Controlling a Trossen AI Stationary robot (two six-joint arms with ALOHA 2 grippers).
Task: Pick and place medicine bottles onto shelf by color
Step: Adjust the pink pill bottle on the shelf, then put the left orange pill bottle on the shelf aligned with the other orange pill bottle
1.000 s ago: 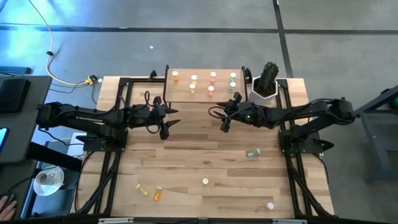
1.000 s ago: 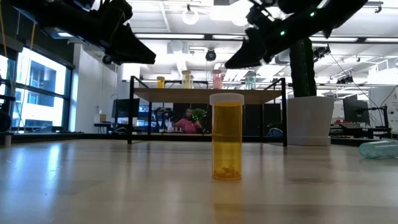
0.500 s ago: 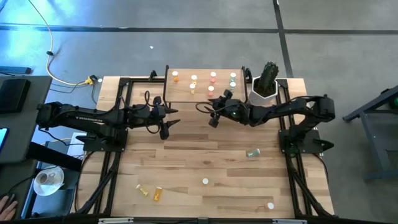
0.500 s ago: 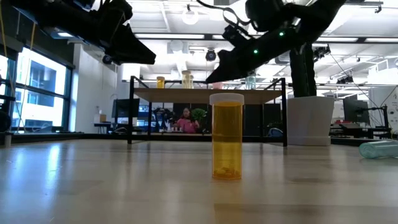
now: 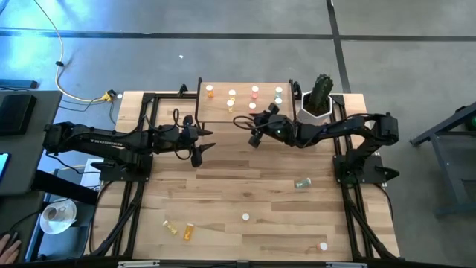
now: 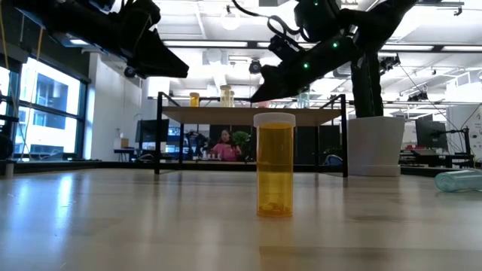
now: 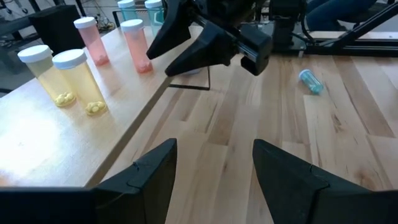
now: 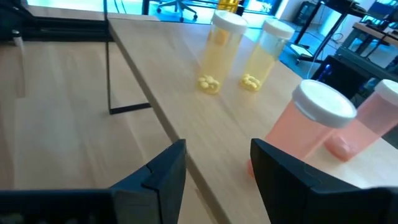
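1. My right gripper (image 5: 255, 137) hangs at the shelf (image 5: 216, 113) front edge, fingers spread and empty, facing the pink bottle (image 8: 309, 132).
2. My left gripper (image 5: 199, 145) waits beside the shelf, spread, empty.
3. Loose bottles, including the orange bottle (image 6: 275, 165), lie on the table (image 5: 223, 193).

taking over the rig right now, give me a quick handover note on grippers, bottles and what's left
Left gripper: open, empty, waiting over the table left of the shelf.
Right gripper: open, empty, at the shelf's front edge near the pink bottles.
Done: an orange bottle, yellow, pink and green bottles stand on the shelf.
Left: on the table, a green bottle lying down, a yellow and an orange one at front left, two upright bottles near the front.
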